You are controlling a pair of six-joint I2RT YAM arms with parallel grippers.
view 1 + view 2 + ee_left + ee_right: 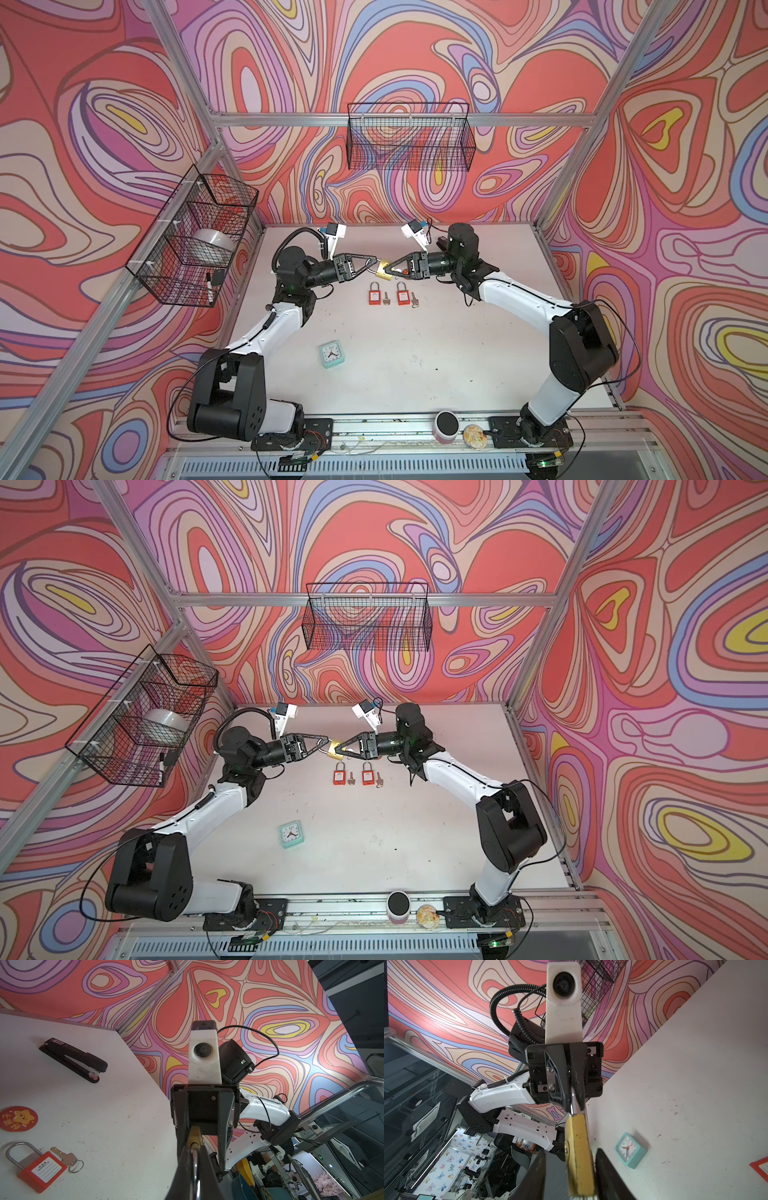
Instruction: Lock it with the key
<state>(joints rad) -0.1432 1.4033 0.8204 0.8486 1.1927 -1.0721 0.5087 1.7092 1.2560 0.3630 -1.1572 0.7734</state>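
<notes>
The padlock (pixel 383 269) is held between the two grippers, over the 12 o'clock half of the table (pixel 415 365). Its shackle (pixel 573 1105) is clamped in the left gripper (pixel 375 263), whose jaws are closed tight on it. The brass body is straddled by the right gripper (pixel 571 1150), jaws parted, with a gap seen on each side. Red locks (pixel 374 296), each with a key (pixel 387 297) at its 3 o'clock, are laid just at 6 o'clock of the padlock. Bare table is left beyond them, with a clock (pixel 331 353) set at 7 o'clock.
</notes>
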